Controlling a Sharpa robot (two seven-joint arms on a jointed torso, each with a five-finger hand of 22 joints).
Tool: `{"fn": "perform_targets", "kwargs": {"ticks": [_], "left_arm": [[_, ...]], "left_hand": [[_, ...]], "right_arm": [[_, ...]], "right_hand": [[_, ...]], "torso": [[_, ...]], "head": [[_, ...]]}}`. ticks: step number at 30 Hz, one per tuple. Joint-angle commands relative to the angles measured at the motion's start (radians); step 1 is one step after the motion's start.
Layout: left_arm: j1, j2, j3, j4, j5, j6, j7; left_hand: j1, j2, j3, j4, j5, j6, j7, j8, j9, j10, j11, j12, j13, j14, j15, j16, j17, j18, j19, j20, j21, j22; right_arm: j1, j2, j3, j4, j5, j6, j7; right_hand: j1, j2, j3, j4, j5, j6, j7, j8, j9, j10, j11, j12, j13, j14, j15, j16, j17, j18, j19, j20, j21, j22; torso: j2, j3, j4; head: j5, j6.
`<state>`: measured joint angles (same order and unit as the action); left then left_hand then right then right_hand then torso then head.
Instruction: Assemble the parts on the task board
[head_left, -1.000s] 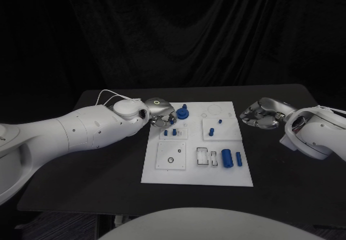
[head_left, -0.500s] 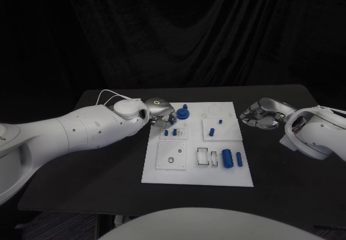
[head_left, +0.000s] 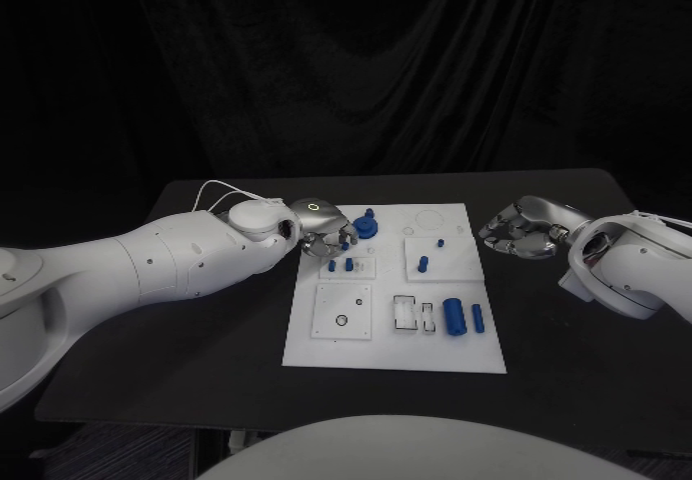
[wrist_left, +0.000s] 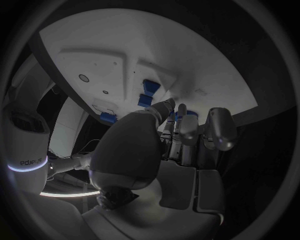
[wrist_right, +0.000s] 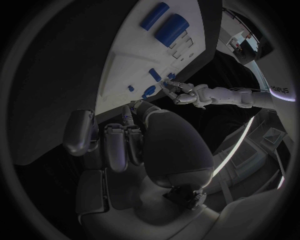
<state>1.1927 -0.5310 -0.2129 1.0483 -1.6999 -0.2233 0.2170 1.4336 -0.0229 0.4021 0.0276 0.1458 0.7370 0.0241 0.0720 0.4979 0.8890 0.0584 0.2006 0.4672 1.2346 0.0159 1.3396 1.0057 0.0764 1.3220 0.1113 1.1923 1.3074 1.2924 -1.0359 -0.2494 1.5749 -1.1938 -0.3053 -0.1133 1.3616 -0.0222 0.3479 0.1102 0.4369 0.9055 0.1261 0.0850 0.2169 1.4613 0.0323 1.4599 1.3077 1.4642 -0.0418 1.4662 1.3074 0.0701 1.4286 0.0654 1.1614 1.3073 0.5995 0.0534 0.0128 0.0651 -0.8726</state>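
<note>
1. The left hand (head_left: 326, 232) sits over the task board's (head_left: 397, 350) far left corner, fingers bunched around a small blue peg (head_left: 365, 228). They reach the peg, but whether they actually grip it cannot be told. In the right wrist view, the same fingers (wrist_right: 177, 90) are seen gathered at the board's edge, likely to seat or turn this piece.

2. Just nearer the robot, two short blue pegs (head_left: 340, 266) stand upright on a raised rectangular plate, close under the left hand and liable to be brushed by any drop of the wrist.

3. Toward the board's middle, a slanted blue pin (head_left: 423, 264) and a smaller blue stud (head_left: 440, 243) occupy the neighbouring raised plate. Nearer the robot lie a black ring (head_left: 340, 322), a thick blue cylinder (head_left: 453, 315) and a slim blue rod (head_left: 477, 318) lying flat, apparently awaiting assembly.

4. The right hand (head_left: 522, 228) waits off the board's right edge above the black table (head_left: 216, 340), fingers curled inward on nothing, well clear of the parts and seemingly parked while the left works.
</note>
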Motion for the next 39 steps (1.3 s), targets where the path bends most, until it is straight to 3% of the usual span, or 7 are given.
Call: {"fn": "perform_targets", "kwargs": {"ticks": [1, 12, 20, 26, 32, 35, 39], "left_arm": [[-0.003, 0.004, 0.001, 0.0, 0.001, 0.002, 0.012], [-0.004, 0.002, 0.001, -0.005, 0.001, -0.01, 0.004], [-0.004, -0.03, 0.001, -0.004, 0.001, -0.14, -0.012], [-0.004, -0.077, 0.001, 0.012, 0.001, -0.266, -0.039], [-0.004, -0.15, 0.001, 0.064, 0.024, -0.396, -0.01], [-0.004, -0.19, 0.001, 0.1, 0.106, -0.43, 0.041], [-0.004, -0.236, 0.0, 0.141, 0.277, -0.427, 0.138]], "left_hand": [[-0.002, 0.004, 0.006, 0.001, -0.003, 0.025, 0.01, 0.009, 0.001, 0.015, -0.007, 0.009, 0.007, 0.005, -0.011, 0.007, 0.007, 0.01, 0.004, -0.001, 0.003, 0.15], [-0.005, -0.006, 0.002, 0.002, -0.012, -0.031, -0.014, -0.012, -0.023, 0.004, 0.004, 0.001, 0.007, -0.003, -0.005, 0.0, -0.008, 0.011, -0.001, -0.001, -0.006, 0.147], [-0.019, -0.024, -0.025, 0.018, -0.061, -0.241, -0.097, -0.012, -0.085, -0.037, 0.018, -0.016, 0.01, 0.004, 0.006, 0.002, -0.004, 0.011, 0.004, 0.006, -0.007, 0.148], [-0.037, -0.036, -0.087, 0.047, -0.09, -0.513, -0.15, -0.034, -0.274, -0.151, 0.044, -0.022, 0.035, -0.026, 0.026, -0.018, -0.046, 0.018, -0.02, 0.023, -0.051, 0.135], [-0.094, -0.03, -0.218, 0.145, -0.095, -0.569, -0.178, -0.04, -0.337, -0.397, 0.053, 0.0, 0.055, -0.367, 0.035, -0.287, -0.383, 0.101, -0.364, 0.036, -0.57, -0.029], [-0.092, -0.023, -0.261, 0.195, -0.093, -0.528, -0.194, -0.034, -0.329, -0.483, 0.017, 0.039, 0.049, -0.544, 0.03, -0.529, -0.478, 0.095, -0.492, 0.051, -0.745, -0.111], [-0.082, -0.022, -0.292, 0.249, -0.098, -0.5, -0.16, -0.034, -0.334, -0.569, 0.025, 0.079, 0.0, -0.675, 0.103, -0.813, -0.595, 0.065, -0.667, 0.074, -0.93, -0.202]], "right_arm": [[-0.002, 0.0, 0.001, 0.002, -0.002, 0.007, -0.017], [-0.002, -0.001, 0.001, 0.002, -0.002, 0.006, -0.017], [-0.002, -0.007, 0.001, 0.005, -0.002, -0.008, -0.009], [-0.002, -0.017, 0.001, 0.011, -0.001, -0.047, 0.013], [0.001, -0.035, 0.001, 0.024, -0.021, -0.089, 0.038], [0.011, -0.036, 0.001, 0.029, -0.049, -0.087, 0.034], [0.027, -0.026, 0.002, 0.032, -0.095, -0.064, 0.013]], "right_hand": [[-0.01, 0.002, 0.007, 0.0, 0.004, 0.001, -0.001, -0.003, 0.0, -0.005, -0.003, -0.004, 0.132, 0.068, 0.001, -0.004, 0.095, 0.016, -0.007, 0.002, -0.005, 0.148], [-0.01, 0.002, 0.007, 0.0, 0.004, 0.001, -0.001, -0.003, 0.0, -0.005, -0.003, -0.004, 0.132, 0.068, 0.001, -0.004, 0.095, 0.016, -0.007, 0.002, -0.005, 0.148], [-0.013, -0.004, 0.008, -0.003, 0.004, 0.002, 0.001, -0.003, 0.0, -0.034, 0.0, -0.033, 0.101, 0.063, 0.003, -0.015, 0.079, 0.019, -0.015, 0.003, -0.027, 0.143], [-0.016, -0.016, 0.02, -0.004, -0.001, 0.003, 0.005, -0.004, 0.0, -0.186, 0.008, -0.183, -0.05, 0.056, 0.009, -0.025, 0.065, 0.023, -0.026, 0.008, -0.055, 0.136], [-0.007, -0.051, 0.051, -0.004, -0.039, 0.005, 0.014, -0.005, 0.003, -0.553, 0.021, -0.613, -0.44, 0.047, 0.02, -0.038, 0.044, 0.029, -0.039, 0.017, -0.092, 0.129], [0.004, -0.071, 0.065, -0.008, -0.054, 0.001, 0.02, -0.007, 0.003, -0.569, 0.026, -0.694, -0.515, 0.037, 0.026, -0.053, 0.022, 0.035, -0.053, 0.023, -0.128, 0.12], [0.028, -0.089, 0.077, -0.027, -0.065, -0.019, 0.026, -0.015, -0.001, -0.602, 0.033, -0.781, -0.593, 0.019, 0.03, -0.076, -0.012, 0.043, -0.077, 0.028, -0.183, 0.108]], "torso": [[0.001, -0.0003, -0.001], [0.001, -0.0002, -0.0003], [0.001, -0.0004, 0.0], [0.0, -0.0008, 0.0005], [-0.001, -0.0034, 0.0021], [-0.003, -0.0053, 0.0029], [-0.005, -0.0068, 0.0031]], "head": [[0.0, 0.0], [-0.001, 0.0], [-0.001, 0.0], [-0.001, 0.0], [0.0, 0.0], [-0.004, 0.0], [-0.007, 0.0]]}}
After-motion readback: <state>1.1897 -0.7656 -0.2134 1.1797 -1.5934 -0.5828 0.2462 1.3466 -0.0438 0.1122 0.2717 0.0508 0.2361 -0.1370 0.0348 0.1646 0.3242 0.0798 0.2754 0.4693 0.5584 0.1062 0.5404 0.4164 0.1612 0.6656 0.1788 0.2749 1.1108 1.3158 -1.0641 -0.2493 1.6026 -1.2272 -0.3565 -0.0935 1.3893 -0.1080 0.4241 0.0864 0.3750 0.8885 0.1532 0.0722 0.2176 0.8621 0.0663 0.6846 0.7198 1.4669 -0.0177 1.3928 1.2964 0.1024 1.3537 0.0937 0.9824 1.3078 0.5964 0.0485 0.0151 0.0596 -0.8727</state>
